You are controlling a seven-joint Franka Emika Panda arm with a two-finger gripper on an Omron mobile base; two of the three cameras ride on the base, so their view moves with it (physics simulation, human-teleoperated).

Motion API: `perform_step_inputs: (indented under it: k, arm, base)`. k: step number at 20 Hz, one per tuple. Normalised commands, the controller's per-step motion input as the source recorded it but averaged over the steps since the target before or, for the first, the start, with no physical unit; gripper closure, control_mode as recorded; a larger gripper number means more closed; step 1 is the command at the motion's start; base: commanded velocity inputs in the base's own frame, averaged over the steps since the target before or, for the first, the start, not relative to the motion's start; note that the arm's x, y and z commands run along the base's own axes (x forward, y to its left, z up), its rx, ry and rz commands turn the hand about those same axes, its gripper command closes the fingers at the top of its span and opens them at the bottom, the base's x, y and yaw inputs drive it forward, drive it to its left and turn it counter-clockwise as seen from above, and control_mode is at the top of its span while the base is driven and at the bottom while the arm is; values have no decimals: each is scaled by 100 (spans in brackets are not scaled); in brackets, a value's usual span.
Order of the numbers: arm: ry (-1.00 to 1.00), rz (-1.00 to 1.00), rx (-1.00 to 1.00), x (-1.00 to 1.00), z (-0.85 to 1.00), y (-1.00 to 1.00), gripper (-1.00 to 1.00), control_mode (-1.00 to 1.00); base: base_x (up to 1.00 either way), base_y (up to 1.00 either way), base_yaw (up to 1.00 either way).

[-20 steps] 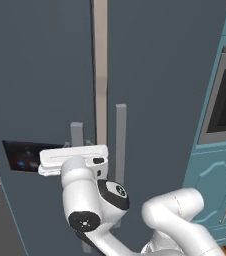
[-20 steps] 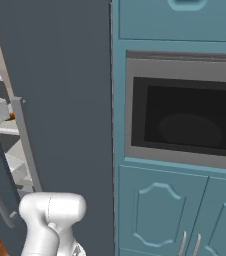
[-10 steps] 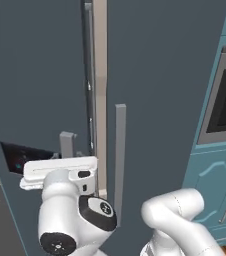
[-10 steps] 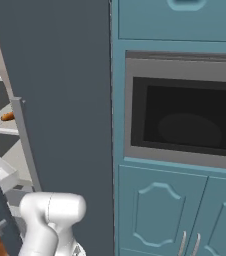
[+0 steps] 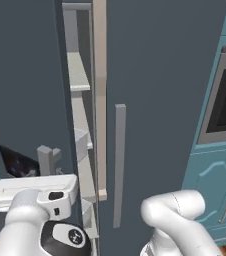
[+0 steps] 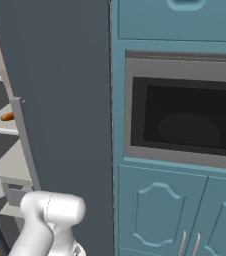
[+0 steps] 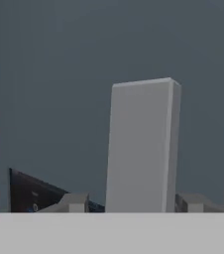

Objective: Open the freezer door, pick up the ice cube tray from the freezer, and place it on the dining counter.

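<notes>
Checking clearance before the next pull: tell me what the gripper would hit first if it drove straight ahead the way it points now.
Probably the freezer door's grey bar handle: in the hand view it stands between the gripper's two fingertips. Behind it lies the freezer door. How far off the handle is, I cannot tell.

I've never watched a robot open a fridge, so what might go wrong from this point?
The pincer has its jaws on either side of the freezer door's handle without visibly squeezing it, so it could slip off. The door is only part open, showing a narrow strip of shelves; it might swing back. The arm's elbow sits near the other door and may bump it.
</notes>
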Motion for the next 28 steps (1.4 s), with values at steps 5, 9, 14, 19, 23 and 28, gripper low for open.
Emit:
perform_step_inputs:
  k: [5,9,14,19,23,28]
  arm:
    - [0,2,0,-2,0,14,-100,-100]
    - [0,0,0,-4,0,0,-100,-100]
    - [-1,0,0,-29,0,0,-100,-100]
    - [0,0,0,-34,11,-1,-100,-100]
    - [0,4,0,-44,34,-59,-100,-100]
    - [0,18,1,-28,54,-100,-100,-100]
  base:
    - [0,0,0]
    - [0,0,0]
    - [0,0,0]
    - [0,0,0]
    - [0,0,0]
    - [0,0,0]
